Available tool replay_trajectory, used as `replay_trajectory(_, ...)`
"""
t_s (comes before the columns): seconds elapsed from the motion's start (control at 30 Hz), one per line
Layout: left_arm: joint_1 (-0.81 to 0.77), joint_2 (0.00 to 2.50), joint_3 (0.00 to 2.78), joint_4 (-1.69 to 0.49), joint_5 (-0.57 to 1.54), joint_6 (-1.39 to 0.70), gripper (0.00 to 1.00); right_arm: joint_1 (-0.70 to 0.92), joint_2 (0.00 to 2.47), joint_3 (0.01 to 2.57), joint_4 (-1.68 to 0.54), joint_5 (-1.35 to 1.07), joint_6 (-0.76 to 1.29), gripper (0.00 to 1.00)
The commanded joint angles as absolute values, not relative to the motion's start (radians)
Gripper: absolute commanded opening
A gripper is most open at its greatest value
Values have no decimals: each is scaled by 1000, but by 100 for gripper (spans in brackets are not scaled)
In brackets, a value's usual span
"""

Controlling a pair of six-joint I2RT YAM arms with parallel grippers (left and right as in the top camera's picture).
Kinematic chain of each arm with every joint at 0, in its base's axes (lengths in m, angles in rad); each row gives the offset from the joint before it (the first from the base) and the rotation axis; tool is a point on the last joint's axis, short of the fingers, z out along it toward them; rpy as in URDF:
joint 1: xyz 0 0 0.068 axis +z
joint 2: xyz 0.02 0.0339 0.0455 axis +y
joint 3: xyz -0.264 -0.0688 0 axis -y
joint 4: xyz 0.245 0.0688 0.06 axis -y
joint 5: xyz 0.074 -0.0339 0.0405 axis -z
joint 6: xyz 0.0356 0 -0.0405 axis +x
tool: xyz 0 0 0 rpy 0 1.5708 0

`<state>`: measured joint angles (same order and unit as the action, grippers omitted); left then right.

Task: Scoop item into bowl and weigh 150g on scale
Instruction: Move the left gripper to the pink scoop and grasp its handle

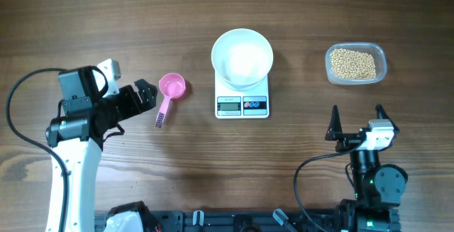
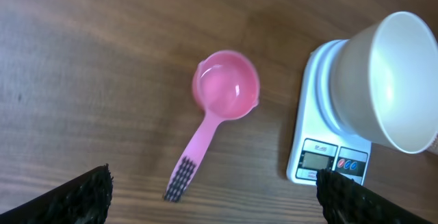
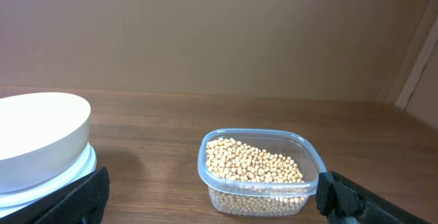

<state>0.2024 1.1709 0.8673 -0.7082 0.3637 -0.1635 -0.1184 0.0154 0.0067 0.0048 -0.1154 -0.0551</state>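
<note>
Wooden table [image 1: 106, 19]: pink scoop [image 1: 170, 90], scale [image 1: 242, 105], clear tub [image 1: 382, 63]

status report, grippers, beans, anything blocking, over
Left gripper open near pink plastic scoop. Right gripper open, empty. Tan-yellow beans in clear plastic tub; round white bowl empty on flat white scale. Path clear.

Black left claw [image 1: 150, 95], black right claw [image 1: 357, 110], white left forearm [image 1: 71, 182], looping black cables [image 1: 10, 108]

bare gap between scoop [image 1: 172, 87] and scale [image 1: 242, 105], tub [image 1: 329, 64] unobstructed
</note>
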Motion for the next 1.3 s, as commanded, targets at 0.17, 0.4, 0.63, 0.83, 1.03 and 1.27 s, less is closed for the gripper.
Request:
replay_trajectory(0.17,221,1399,883,-712,464,-196,100,-115,7,5,7,-128,-69,100)
replay_trajectory(0.4,221,1544,883,-630,451,-187,95,-115,7,5,7,-128,-69,100)
replay_trajectory(0.63,221,1657,883,-583,459,-176,86,-115,7,5,7,-128,-69,100)
replay_trajectory(0.83,220,1710,883,-563,565,-81,80,-115,7,5,7,-128,-69,100)
replay_trajectory(1.03,220,1746,883,-524,620,-82,72,-115,7,5,7,-128,-69,100)
replay_trajectory(1.27,220,1762,883,-522,659,-82,55,-115,7,5,7,-128,-68,100)
